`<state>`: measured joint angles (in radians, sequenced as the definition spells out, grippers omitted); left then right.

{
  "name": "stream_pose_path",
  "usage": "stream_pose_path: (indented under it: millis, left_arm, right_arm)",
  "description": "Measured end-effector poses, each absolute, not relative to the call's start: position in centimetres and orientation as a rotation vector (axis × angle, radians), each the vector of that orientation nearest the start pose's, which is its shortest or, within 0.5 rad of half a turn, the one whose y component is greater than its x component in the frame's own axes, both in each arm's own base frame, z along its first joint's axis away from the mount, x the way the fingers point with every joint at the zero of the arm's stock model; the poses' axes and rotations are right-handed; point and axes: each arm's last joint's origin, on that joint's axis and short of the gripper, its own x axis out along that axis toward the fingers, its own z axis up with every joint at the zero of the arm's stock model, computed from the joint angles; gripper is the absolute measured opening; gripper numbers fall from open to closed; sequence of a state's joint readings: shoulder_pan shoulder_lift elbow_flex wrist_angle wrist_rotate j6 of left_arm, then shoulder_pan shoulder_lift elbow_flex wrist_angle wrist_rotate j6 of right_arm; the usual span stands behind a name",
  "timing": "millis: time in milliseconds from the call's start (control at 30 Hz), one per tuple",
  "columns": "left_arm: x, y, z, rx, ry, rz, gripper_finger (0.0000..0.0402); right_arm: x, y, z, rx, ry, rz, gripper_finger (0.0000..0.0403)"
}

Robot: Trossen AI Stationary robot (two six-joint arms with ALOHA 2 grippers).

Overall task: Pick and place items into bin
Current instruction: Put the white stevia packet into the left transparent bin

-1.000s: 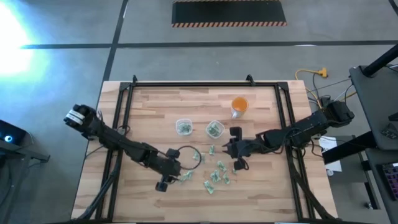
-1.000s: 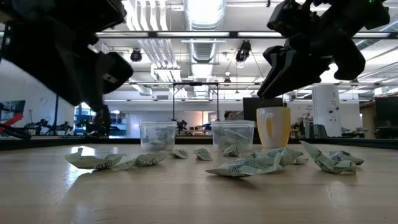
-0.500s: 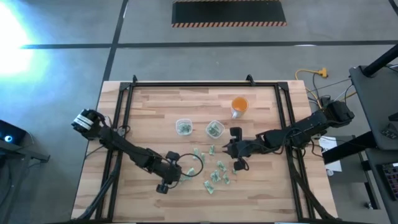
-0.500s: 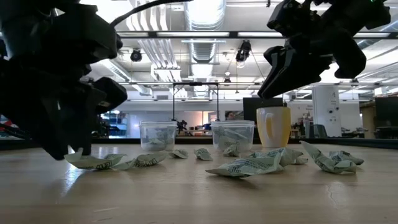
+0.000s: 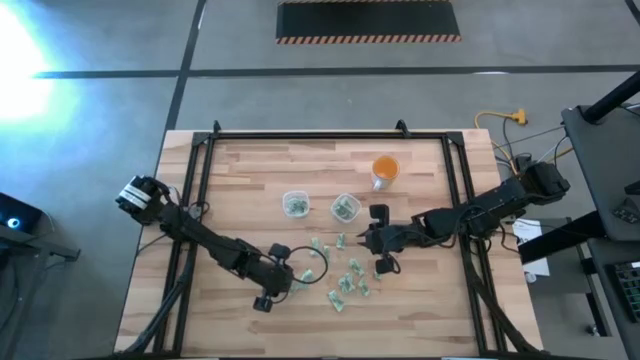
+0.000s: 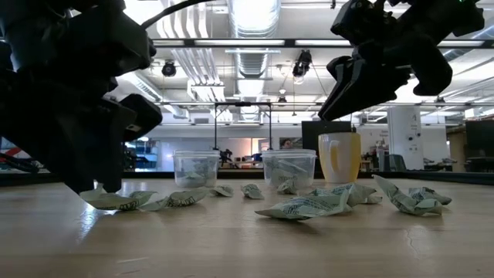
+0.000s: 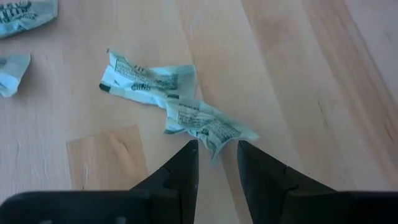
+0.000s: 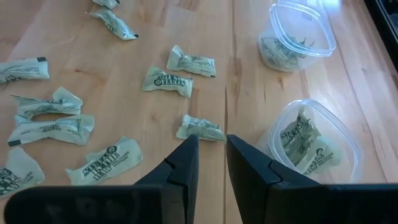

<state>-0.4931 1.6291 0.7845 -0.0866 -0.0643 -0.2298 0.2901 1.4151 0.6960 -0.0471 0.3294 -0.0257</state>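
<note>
The left claw (image 5: 292,284) is down at the near-left edge of the wrappers (image 5: 345,278). From above, a second ago it stood over the same spot; the arm has since come down, its elbow low over the table. The right claw (image 5: 366,240) has not moved and hangs over the heap's far-right side, near the two clear cups (image 5: 345,208), which already hold some wrappers. The orange cup (image 5: 385,170) stands apart behind them.

In the low view the change is plainer: the left claw was well above the wood and has dropped until its tip meets the leftmost wrapper (image 6: 116,201). The right claw sits high, clear of everything.

From the left wrist, the fingers (image 7: 186,168) are parted by a narrow gap, pointing steeply down, and the end of a crumpled wrapper (image 7: 205,124) reaches just into that gap. It does not look pinched yet, so I judge the pick is about to close and the carry to a cup comes after.

From the right wrist, that claw is slightly released and holds nothing; one wrapper (image 8: 200,127) lies just ahead of its tips, beside the nearer cup (image 8: 314,140)
</note>
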Motion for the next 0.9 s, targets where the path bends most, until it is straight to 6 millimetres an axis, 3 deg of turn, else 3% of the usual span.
stream_pose_path:
  millis: [400, 767, 900]
  left_arm:
    - [26.56, -14.06, 14.60, 0.048, 0.938, -0.290, 0.0089]
    - [26.53, -14.07, 14.43, 0.050, 0.945, -0.289, 0.0007]
    - [26.56, -14.06, 14.45, 0.050, 0.944, -0.289, 0.0003]
  right_arm:
    - [26.27, 6.87, 18.20, -0.258, 0.731, -0.028, 0.0073]
    - [26.28, 6.87, 18.20, -0.258, 0.731, -0.028, 0.0073]
    - [26.28, 6.87, 18.20, -0.258, 0.731, -0.028, 0.0073]
